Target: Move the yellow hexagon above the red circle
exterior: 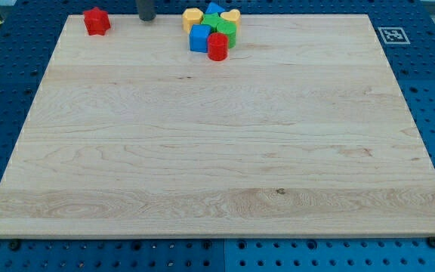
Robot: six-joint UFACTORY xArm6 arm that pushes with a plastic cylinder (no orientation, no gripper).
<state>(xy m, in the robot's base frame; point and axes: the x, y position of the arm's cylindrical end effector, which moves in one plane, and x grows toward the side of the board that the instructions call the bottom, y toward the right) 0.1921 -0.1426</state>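
Note:
The yellow hexagon (192, 18) sits at the left end of a tight cluster of blocks near the view's top edge. The red circle (217, 47) is at the bottom of that cluster, below and to the right of the hexagon. My tip (147, 18) is a dark rod end on the board at the view's top, left of the yellow hexagon with a gap between them.
The cluster also holds a blue block (199, 38), a green block (223, 30), a second yellow block (231, 17) and a blue block (214, 9) at the back. A lone red block (96, 21) sits near the top left corner. The wooden board (217, 151) lies on a blue pegboard.

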